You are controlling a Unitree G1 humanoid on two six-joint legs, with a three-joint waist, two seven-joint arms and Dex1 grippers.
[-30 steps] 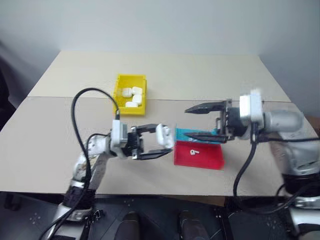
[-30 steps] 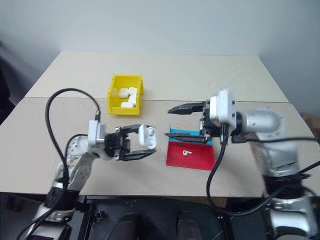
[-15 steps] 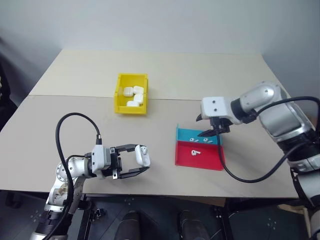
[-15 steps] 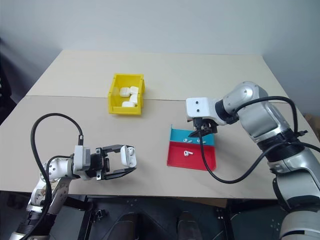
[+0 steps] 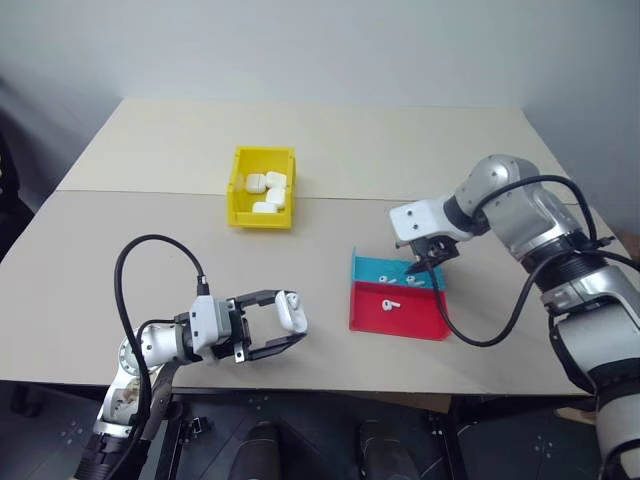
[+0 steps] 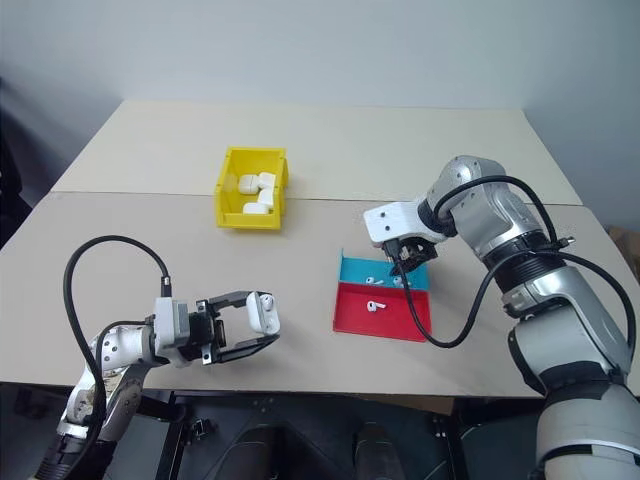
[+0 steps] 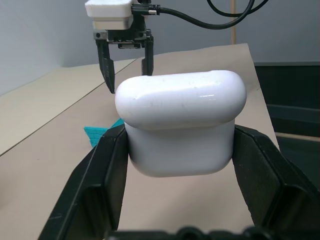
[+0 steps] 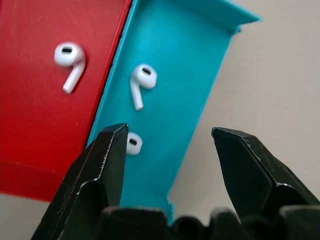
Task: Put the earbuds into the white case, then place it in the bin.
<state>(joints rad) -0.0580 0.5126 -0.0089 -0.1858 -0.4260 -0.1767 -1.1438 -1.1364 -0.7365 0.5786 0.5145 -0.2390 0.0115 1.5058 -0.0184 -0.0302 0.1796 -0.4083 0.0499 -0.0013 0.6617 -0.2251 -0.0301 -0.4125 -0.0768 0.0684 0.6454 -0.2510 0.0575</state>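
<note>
White case (image 7: 180, 127) sits pinched in the left gripper (image 5: 285, 325) above the tabletop's (image 5: 400, 150) near edge, while the right gripper (image 8: 167, 165), fingers spread, hangs over the blue tray (image 8: 170, 95) holding two earbuds (image 8: 140, 82).

In the right wrist view, one earbud (image 8: 133, 143) in the blue tray (image 8: 175, 100) is half hidden behind a finger (image 8: 102, 170) of the right gripper (image 8: 170, 160), and the tray itself, like the red tray (image 8: 30, 110) beside it, is cut off by the frame's edges. In the left wrist view, the lower sides of the case (image 7: 180, 127) are covered by the left gripper's (image 7: 180, 165) fingers (image 7: 100, 175), whose bases are cut off at the bottom edge. In the eye views, the white items in the bin (image 5: 240, 190) at upper left are too small to be counted surely.
</note>
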